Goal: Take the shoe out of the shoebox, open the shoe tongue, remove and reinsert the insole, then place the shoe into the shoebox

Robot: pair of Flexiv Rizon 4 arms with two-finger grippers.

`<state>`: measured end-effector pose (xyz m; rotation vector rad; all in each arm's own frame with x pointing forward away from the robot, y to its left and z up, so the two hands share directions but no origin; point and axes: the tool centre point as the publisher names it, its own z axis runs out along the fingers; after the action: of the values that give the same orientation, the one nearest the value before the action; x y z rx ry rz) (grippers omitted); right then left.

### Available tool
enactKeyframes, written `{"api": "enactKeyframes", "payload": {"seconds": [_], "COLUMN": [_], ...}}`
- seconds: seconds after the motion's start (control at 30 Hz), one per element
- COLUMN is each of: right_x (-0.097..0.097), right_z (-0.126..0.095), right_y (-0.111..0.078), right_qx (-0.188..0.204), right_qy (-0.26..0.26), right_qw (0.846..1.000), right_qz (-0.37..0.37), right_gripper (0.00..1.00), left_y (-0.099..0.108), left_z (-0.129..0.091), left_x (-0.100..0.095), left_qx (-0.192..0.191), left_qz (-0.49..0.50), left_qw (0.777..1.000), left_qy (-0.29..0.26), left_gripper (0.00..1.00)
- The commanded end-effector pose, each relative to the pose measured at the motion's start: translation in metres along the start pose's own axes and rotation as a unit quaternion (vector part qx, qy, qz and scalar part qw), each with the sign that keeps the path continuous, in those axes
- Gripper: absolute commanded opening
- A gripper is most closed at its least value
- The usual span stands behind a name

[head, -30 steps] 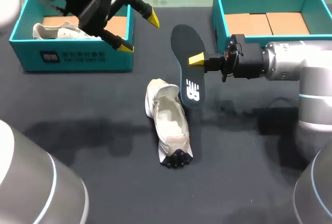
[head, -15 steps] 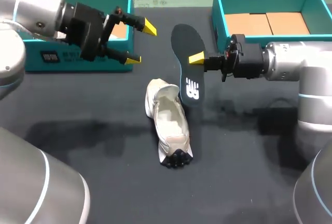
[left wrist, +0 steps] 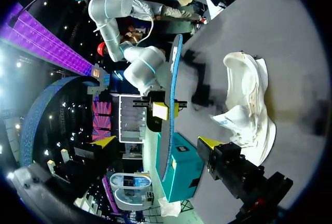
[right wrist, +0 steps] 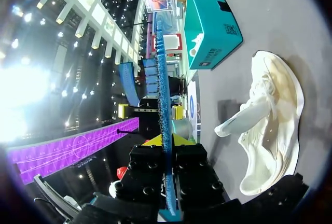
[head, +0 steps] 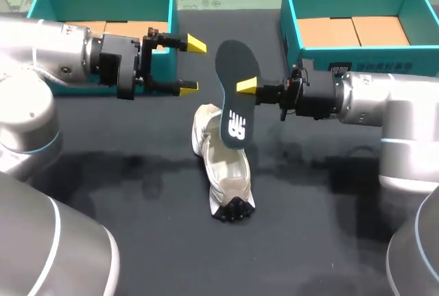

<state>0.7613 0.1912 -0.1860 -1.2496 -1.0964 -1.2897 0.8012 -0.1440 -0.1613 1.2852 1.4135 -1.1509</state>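
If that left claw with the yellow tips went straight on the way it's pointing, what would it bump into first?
Most likely the dark insole, held on edge by the right gripper: it stands straight ahead of the open left gripper. The gap is hard to judge.

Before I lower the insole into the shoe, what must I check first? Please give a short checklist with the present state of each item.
1. Insole held firmly: ok, the right jaws are shut on its edge.
2. Left jaws out of the way: ok, open beside the insole, not touching it.
3. Shoe opening faces up: ok, it lies on the table.
4. Insole's lower end over the opening: ok in the head view; contact, cannot tell.
5. Tongue pulled back enough: cannot tell.
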Motion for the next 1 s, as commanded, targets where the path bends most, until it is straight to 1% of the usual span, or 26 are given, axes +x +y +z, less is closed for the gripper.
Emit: {"api": "enactKeyframes", "payload": {"seconds": [0.03, 0.07, 0.1, 0.13, 0.23, 0.27, 0.37, 0.5, 0.63, 0.67, 0.7, 0.77, 0.8, 0.83, 0.9, 1.0], "right_x": [0.000, 0.000, 0.000, 0.000, 0.000, -0.001, -0.002, -0.003, -0.002, -0.002, -0.002, -0.001, -0.001, -0.001, -0.001, -0.001], "right_z": [0.000, 0.000, 0.000, 0.000, 0.005, 0.006, 0.009, 0.015, 0.020, 0.021, 0.022, 0.024, 0.024, 0.024, 0.025, 0.025], "right_y": [-0.002, -0.002, -0.002, -0.002, -0.004, -0.004, -0.007, -0.013, -0.017, -0.018, -0.019, -0.020, -0.021, -0.021, -0.022, -0.022], "right_qx": [-0.002, -0.002, -0.002, -0.002, -0.005, -0.010, -0.017, -0.023, -0.025, -0.024, -0.022, -0.020, -0.019, -0.019, -0.018, -0.016], "right_qy": [-0.002, -0.002, -0.002, -0.002, -0.015, -0.016, -0.021, -0.020, -0.019, -0.019, -0.020, -0.019, -0.019, -0.019, -0.018, -0.016], "right_qw": [1.000, 1.000, 1.000, 1.000, 1.000, 1.000, 0.999, 0.999, 0.999, 0.999, 0.999, 0.999, 0.999, 0.999, 0.999, 0.999], "right_qz": [0.000, 0.000, 0.000, 0.000, 0.010, 0.014, 0.021, 0.029, 0.032, 0.032, 0.031, 0.030, 0.030, 0.029, 0.028, 0.027], "right_gripper": [0.00, 0.00, 0.00, 0.00, 0.00, 0.00, 0.00, 0.00, 0.00, 0.00, 0.00, 0.00, 0.00, 0.00, 0.00, 0.00], "left_y": [0.000, 0.000, 0.000, 0.000, 0.001, 0.001, 0.000, -0.003, -0.007, -0.008, -0.008, -0.008, -0.008, -0.008, -0.008, -0.007], "left_z": [0.002, 0.002, 0.007, 0.009, 0.012, 0.013, 0.017, 0.027, 0.035, 0.036, 0.037, 0.038, 0.038, 0.038, 0.039, 0.041], "left_x": [0.002, 0.002, 0.004, 0.006, 0.011, 0.012, 0.015, 0.019, 0.018, 0.017, 0.016, 0.015, 0.014, 0.014, 0.013, 0.014], "left_qx": [-0.001, -0.001, -0.008, -0.007, -0.005, -0.014, -0.022, -0.023, -0.025, -0.025, -0.024, -0.026, -0.026, -0.026, -0.026, -0.026], "left_qz": [0.001, 0.001, 0.002, 0.011, 0.008, 0.010, 0.011, 0.011, 0.015, 0.015, 0.015, 0.016, 0.015, 0.014, 0.014, 0.014], "left_qw": [1.000, 1.000, 1.000, 1.000, 1.000, 1.000, 0.999, 0.999, 0.999, 0.999, 0.999, 0.999, 0.999, 0.999, 0.999, 0.999], "left_qy": [-0.013, -0.013, -0.008, -0.003, -0.021, -0.024, -0.031, -0.025, -0.019, -0.019, -0.020, -0.019, -0.020, -0.020, -0.019, -0.016], "left_gripper": [1.00, 1.00, 1.00, 1.00, 1.00, 1.00, 1.00, 1.00, 1.00, 0.96, 0.87, 0.76, 0.64, 0.54, 0.47, 0.44]}}
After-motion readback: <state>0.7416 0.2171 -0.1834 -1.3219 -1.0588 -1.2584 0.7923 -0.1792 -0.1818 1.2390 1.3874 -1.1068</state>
